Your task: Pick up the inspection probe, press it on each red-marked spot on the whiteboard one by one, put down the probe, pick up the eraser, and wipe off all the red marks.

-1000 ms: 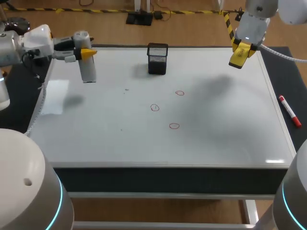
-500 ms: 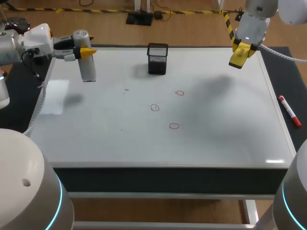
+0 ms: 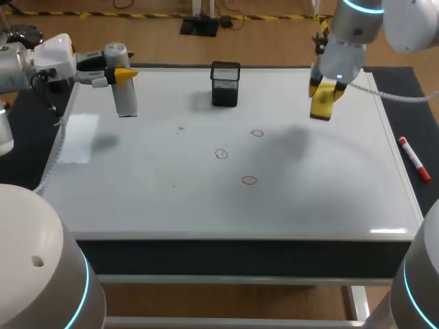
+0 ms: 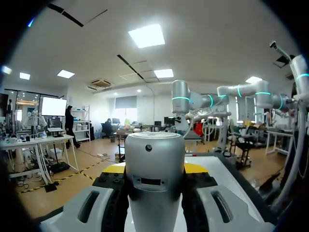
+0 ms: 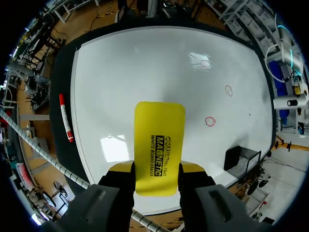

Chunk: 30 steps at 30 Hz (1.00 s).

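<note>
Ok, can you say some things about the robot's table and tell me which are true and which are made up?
1. The right gripper holds the yellow rectangular eraser. True.
2. Three red circle marks are on the whiteboard. True.
3. The left gripper is empty. False: it is shut on the grey cylindrical probe.
4. The red marker pen lies on the whiteboard. False: it lies on the dark mat beside it.

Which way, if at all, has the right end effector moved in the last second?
Yes. The right end effector, shut on the eraser, moved off the whiteboard's far right corner, closer to the black mesh holder.
</note>
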Tool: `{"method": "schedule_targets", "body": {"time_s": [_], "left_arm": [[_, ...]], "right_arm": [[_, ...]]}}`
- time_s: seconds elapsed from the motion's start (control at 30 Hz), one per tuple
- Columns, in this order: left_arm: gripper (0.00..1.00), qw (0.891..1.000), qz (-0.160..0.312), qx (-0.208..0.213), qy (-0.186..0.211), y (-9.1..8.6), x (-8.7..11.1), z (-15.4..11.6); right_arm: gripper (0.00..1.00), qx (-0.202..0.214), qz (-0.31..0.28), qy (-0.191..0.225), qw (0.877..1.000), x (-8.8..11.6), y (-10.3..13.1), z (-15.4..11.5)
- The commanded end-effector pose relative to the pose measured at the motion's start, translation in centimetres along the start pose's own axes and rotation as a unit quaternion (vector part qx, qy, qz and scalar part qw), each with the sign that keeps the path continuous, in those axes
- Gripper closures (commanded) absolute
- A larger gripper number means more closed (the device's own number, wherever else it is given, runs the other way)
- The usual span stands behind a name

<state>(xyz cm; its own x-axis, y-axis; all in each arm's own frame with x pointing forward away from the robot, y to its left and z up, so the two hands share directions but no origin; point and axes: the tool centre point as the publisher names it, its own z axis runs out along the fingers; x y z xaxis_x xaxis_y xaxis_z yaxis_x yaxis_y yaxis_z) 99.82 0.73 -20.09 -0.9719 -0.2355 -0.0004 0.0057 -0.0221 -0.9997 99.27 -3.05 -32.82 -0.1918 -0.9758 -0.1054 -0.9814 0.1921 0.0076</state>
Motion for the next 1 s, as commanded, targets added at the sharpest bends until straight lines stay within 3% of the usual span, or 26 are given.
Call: {"method": "schedule_targets", "body": {"time_s": [0.03,0.47,0.7,1.0], "left_arm": [[1.00,1.000,0.000,0.001,0.002,0.0,-0.1,0.0],[1.00,1.000,0.000,0.001,0.002,0.0,-0.1,0.0],[1.00,1.000,0.000,0.001,0.002,0.0,-0.1,0.0],[1.00,1.000,0.000,0.001,0.002,0.0,-0.1,0.0]], "right_arm": [[1.00,0.012,-0.031,-0.003,0.999,-1.2,4.7,0.5],[1.00,-0.018,-0.126,0.004,0.992,-8.5,12.5,3.1],[1.00,-0.030,-0.142,0.004,0.989,-12.8,14.0,4.7],[1.00,-0.042,-0.156,0.011,0.987,-18.3,14.2,6.8]]}}
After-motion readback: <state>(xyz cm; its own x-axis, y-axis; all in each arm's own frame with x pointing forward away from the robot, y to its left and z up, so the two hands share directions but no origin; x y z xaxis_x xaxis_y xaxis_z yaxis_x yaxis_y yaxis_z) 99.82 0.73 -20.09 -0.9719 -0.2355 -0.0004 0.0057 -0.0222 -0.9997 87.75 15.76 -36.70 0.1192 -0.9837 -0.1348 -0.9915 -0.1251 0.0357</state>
